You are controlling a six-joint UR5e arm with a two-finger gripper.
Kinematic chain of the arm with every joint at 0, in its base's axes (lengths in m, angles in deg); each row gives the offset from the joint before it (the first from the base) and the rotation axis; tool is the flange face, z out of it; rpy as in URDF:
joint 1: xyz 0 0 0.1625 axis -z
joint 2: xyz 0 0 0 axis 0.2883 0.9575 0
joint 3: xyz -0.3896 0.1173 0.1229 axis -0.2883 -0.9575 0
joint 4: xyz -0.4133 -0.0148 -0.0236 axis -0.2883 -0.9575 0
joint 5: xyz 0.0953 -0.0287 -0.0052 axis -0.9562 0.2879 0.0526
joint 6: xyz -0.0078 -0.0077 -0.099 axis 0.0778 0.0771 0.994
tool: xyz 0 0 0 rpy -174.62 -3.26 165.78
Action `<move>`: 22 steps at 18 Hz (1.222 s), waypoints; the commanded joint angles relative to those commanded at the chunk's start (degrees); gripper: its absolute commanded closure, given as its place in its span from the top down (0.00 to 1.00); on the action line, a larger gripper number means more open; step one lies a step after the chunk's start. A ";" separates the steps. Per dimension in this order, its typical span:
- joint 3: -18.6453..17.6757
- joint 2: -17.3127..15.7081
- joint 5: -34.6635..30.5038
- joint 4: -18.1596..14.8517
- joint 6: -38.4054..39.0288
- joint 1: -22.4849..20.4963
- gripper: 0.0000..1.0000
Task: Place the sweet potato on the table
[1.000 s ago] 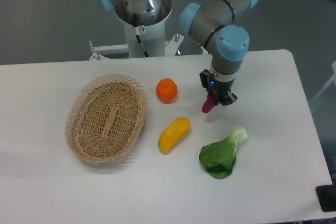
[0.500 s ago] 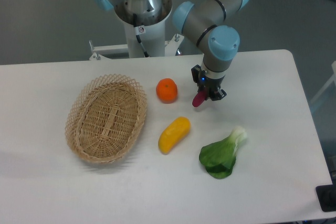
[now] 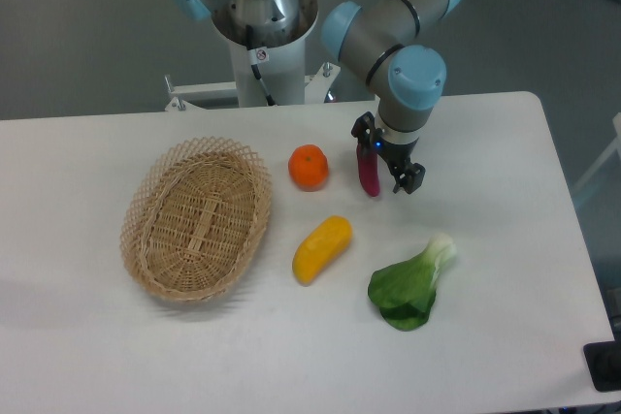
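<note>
- Sweet potato (image 3: 369, 172) placement is the step in hand, and the large white bench (image 3: 505, 239) that must receive it has bare surface right under the arm, between the orange and the right edge.
- Wicker basket (image 3: 197, 217) sits well to the left on the bench, apart from the work and holding nothing that can be seen.
- Leafy green vegetable (image 3: 409, 285) lies toward the near right, below the gripper and clear of it.
- Yellow-orange oblong fruit (image 3: 322, 248) rests near the middle of the bench, down and left of the tuber.
- Orange (image 3: 309, 167) stands just beside the tuber on its left, not touching it.
- Gripper (image 3: 383, 170) has its fingers spread, one on either side of the tuber; whether the left finger touches the skin cannot be told.
- Tuber lies on its side, at or very near the bench surface, so the release looks made or close to it.
- Next move, by this judgement, calls for a straight lift of the gripper with the fingers wide, so neither one drags or rolls the tuber toward the orange.
</note>
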 joint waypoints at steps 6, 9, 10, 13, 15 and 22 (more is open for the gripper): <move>8.16 3.86 -0.09 -0.09 0.52 -0.18 1.00; 12.38 5.70 0.00 -0.18 0.61 -0.18 1.00; 14.14 6.50 0.09 -0.26 0.61 -0.09 1.00; 16.53 7.82 0.09 -0.35 0.79 0.00 1.00; 17.93 8.26 0.26 -0.61 0.79 0.00 1.00; 27.41 11.42 0.26 -8.17 0.96 0.00 1.00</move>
